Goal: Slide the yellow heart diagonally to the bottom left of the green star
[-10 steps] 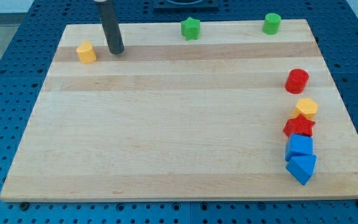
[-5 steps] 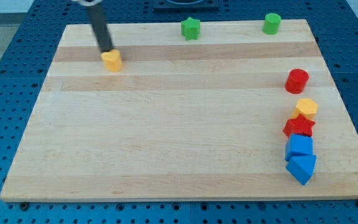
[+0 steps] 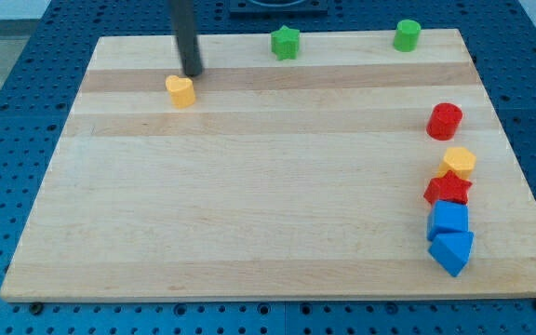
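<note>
Yellow heart block on wooden counter, well left of green star block | tip just above-right of heart, apart | jaws: none fitted, state cannot be told

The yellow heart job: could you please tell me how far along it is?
Partly done: the yellow heart has been nudged rightward from the board's upper-left area toward the green star. In hand: my tip sits just above and right of the heart, apparently not touching. Left: the heart is well left of the star and needs further pushing right to lie diagonally below-left of it.
</note>
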